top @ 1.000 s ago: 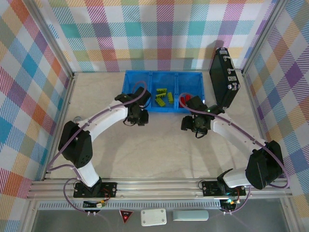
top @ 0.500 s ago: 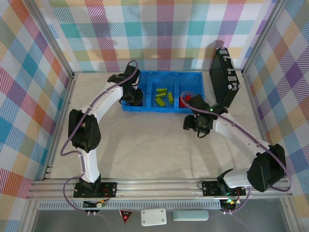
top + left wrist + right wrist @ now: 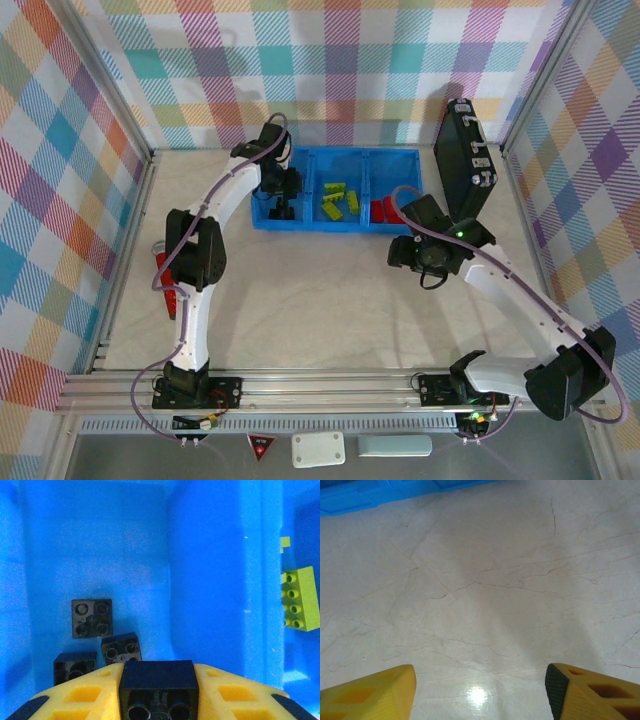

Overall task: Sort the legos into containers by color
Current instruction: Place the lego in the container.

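Close in, the right wrist camera settles what the top view leaves unclear: the right gripper (image 3: 480, 690) hangs with its yellow fingers spread wide over bare, veined worktop (image 3: 485, 580), the blue tray (image 3: 365, 500) at the far edge. The left wrist camera looks into the tray's left compartment (image 3: 95, 540), where the left gripper (image 3: 159, 697) pinches a black lego (image 3: 158, 676) above three black legos (image 3: 91, 618) on its floor. From above, lime-green legos (image 3: 338, 198) lie in the middle compartment (image 3: 345, 172), red legos (image 3: 385, 208) in the right compartment (image 3: 400, 170), and a black case (image 3: 465, 160) stands just beside the tray's right end.
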You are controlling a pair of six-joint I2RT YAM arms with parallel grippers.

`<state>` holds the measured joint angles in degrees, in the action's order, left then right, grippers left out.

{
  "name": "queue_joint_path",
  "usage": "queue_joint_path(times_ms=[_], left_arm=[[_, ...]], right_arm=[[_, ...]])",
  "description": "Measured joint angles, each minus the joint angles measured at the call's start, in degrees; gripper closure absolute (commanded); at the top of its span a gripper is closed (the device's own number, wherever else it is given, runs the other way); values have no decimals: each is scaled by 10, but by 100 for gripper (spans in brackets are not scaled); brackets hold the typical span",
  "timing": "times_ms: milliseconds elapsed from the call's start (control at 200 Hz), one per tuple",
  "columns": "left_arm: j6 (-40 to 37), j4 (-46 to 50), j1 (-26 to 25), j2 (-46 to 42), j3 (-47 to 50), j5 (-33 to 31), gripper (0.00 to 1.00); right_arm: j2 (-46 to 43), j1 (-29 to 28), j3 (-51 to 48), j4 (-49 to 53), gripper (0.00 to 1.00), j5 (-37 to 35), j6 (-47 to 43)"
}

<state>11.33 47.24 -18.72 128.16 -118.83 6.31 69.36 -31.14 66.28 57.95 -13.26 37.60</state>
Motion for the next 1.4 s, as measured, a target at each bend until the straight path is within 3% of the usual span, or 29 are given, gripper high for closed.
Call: queue_joint_path(times_ms=[430,585,830,1010,1205,1400], left_arm=[[-3,-22,19,99,-56,54,57],[-3,-22,22,104,-57,63,51],[-3,-22,23,98,-56,72,50],[-3,-30,23,22,1,76,49],[-5,-65,23,-124,124,55,44],[-7,-104,24,-245,277,3,30]], right_arm=[[-56,0,-8,16,29,-6,25],[-56,0,-23,8,24,-6,20],[-37,6,-37,-34,15,-17,-13],[10,36,-37,-64,0,-40,-50],[51,89,-51,-108,1,-58,-86],[64,142,-92,-166,1,-63,-117]])
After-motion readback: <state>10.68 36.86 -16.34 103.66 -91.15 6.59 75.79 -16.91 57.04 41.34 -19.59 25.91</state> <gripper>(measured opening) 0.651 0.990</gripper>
